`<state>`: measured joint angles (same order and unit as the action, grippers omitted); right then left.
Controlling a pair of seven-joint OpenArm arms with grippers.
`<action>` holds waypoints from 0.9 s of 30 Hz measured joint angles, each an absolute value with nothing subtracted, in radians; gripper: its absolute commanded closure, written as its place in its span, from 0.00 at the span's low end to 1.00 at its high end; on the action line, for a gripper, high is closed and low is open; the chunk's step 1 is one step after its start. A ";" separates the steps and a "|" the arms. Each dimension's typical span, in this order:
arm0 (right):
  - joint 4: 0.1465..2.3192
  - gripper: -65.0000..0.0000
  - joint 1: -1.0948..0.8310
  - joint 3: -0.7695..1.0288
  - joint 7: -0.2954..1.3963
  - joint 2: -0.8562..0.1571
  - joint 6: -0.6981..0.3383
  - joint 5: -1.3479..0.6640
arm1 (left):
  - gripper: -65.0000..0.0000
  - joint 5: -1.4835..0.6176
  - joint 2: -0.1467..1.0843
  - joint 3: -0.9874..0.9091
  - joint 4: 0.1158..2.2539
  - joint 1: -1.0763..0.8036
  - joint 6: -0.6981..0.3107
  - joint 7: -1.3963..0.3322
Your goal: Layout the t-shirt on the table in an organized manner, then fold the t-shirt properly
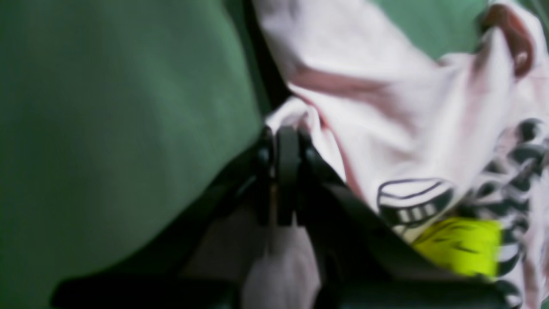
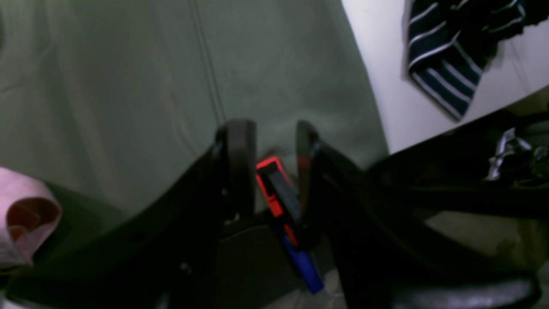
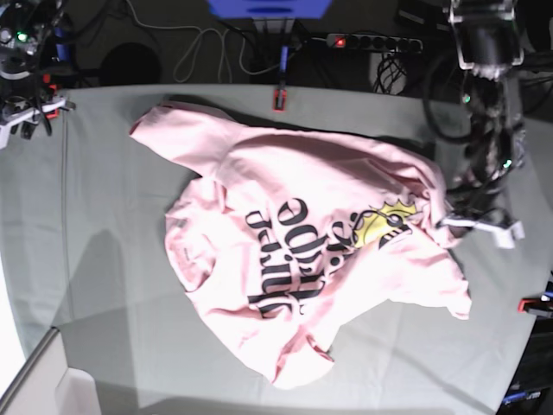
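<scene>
The pale pink t-shirt [image 3: 302, 251] lies crumpled in the middle of the grey-green table [image 3: 95, 285], black lettering and yellow graphic [image 3: 380, 226] facing up. My left gripper [image 3: 441, 218] is at the shirt's right edge. In the left wrist view, the left gripper [image 1: 286, 133] is shut on a fold of the pink shirt [image 1: 386, 128]. My right gripper [image 2: 272, 146] is open and empty above the table [image 2: 128, 86] near its edge. It is far from the shirt body, and only a rolled sleeve [image 2: 25, 214] shows at the lower left.
A red clamp [image 2: 274, 184] sits on the table edge between my right fingers. More red clamps are at the far edge [image 3: 279, 99] and right edge [image 3: 534, 303]. A dark striped cloth [image 2: 450, 51] lies on a white surface beyond the table. Cables and a power strip [image 3: 371, 41] lie behind.
</scene>
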<state>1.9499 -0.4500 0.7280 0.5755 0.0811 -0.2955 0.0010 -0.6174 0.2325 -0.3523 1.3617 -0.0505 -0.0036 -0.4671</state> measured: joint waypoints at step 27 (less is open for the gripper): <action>1.950 0.57 -0.608 0.147 0.576 0.070 -0.295 0.000 | 1.00 -0.614 0.265 -0.944 1.557 -0.302 -0.015 -0.558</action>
<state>1.9503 -0.6079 0.1474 0.5762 0.0700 -0.2947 0.0002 -0.6144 0.2653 -0.9443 1.5570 -0.3023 -0.0154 -0.5579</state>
